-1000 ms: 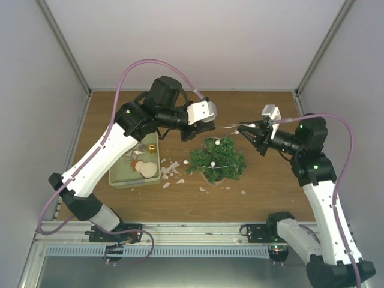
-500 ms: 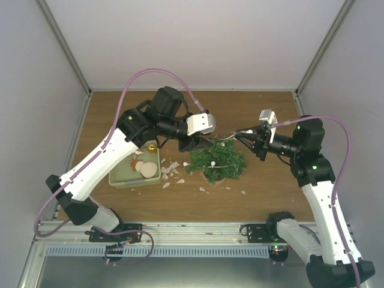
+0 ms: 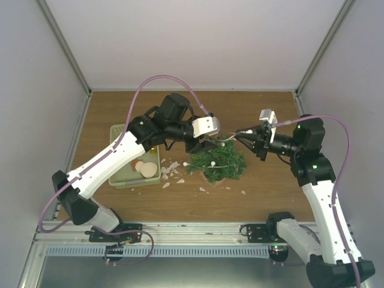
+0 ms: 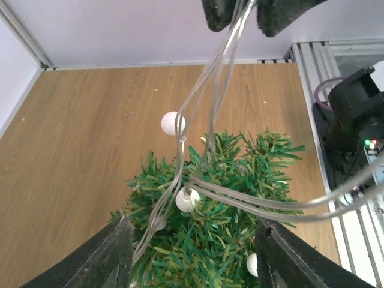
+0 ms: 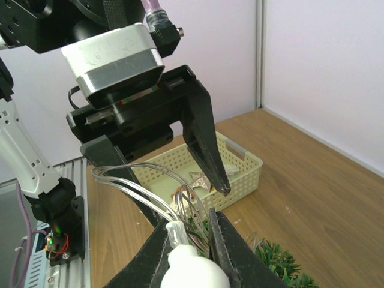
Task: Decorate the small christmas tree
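The small christmas tree stands at mid-table, bushy and dark green. A clear-wire light string with white bulbs runs from its branches up to my right gripper. That gripper is shut on the string's wires, a white bulb lying between its fingers. My left gripper hangs open just over the tree, one finger on each side of the crown, and the wires pass by its left finger. Its black fingers fill the right wrist view.
A pale green perforated tray lies left of the tree with a cream round ornament; a glittery star shows in the tray. White scraps litter the wood between tray and tree. Grey walls close three sides.
My left gripper has opened, let go of the light string, and moved down over the tree. The right gripper shifted slightly left, still pinching the string.
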### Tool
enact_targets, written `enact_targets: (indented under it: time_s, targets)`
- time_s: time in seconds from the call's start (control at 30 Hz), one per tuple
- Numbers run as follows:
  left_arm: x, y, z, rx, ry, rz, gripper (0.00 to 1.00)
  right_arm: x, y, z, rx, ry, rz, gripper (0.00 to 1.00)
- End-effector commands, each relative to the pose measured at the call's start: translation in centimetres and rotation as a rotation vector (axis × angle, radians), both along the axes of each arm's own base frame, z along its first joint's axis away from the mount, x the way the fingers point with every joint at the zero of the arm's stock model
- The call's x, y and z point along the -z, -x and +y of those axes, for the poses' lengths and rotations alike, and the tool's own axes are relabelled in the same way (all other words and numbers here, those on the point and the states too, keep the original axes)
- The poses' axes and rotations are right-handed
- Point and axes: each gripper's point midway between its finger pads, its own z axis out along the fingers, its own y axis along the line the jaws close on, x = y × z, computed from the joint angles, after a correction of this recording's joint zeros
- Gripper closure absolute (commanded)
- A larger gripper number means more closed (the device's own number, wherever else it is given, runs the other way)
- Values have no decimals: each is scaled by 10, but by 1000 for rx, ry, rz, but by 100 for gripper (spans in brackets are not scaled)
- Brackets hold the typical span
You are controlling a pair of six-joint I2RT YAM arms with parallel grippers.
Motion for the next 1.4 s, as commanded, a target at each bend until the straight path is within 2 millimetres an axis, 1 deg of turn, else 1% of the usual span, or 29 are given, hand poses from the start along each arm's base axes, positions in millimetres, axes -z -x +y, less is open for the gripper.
enact_targets:
  time_s: [0.0,0.17,0.27,0.33,0.37,0.4,0.5,0.53,0.57,0.6,0.67,0.8,0.83,0.9,1.07,1.1,1.17,1.37]
  targets:
    - [-10,-10,-16,2,77,-42,42,-15,7,2,-29,-19,-34,98]
    - [-13,-15,-28,16,125,-48,34,-15,7,2,-30,-20,-32,98]
    - [-15,-15,-36,35,148,-46,33,-13,7,2,-31,-20,-26,98]
    - [-13,-13,-42,57,150,-28,35,-12,6,2,-30,-19,-24,98]
    - [-11,-12,-45,69,147,-18,39,-12,6,2,-29,-19,-22,98]
    - [-11,-10,-47,79,148,-12,44,-12,6,2,-28,-19,-24,98]
    - [-13,-10,-49,90,150,-13,76,-11,5,2,-27,-17,-22,98]
    - [-15,-9,-49,92,153,-20,84,-10,5,2,-27,-16,-18,98]
    - [-17,-9,-49,92,157,-26,88,-8,5,3,-28,-15,-16,98]
    - [-20,-9,-48,92,161,-35,90,-8,4,3,-29,-15,-16,98]
    - [-26,-8,-45,85,166,-51,90,-6,4,3,-30,-15,-13,98]
    - [-40,-7,-37,66,168,-92,84,-3,2,3,-29,-14,-10,98]
    - [-41,-7,-35,61,163,-99,84,-3,1,3,-27,-13,-10,98]
    - [-45,-5,-30,53,155,-115,86,-2,1,3,-26,-12,-11,98]
    - [-55,2,-22,60,148,-129,99,-2,-1,2,-19,-10,-12,98]
    - [-57,5,-21,66,147,-126,100,-2,-2,2,-15,-9,-13,98]
    - [-58,9,-19,79,140,-105,100,-1,-3,2,-9,-7,-14,98]
    - [-47,35,-13,138,81,7,100,-1,-6,1,2,4,-18,98]
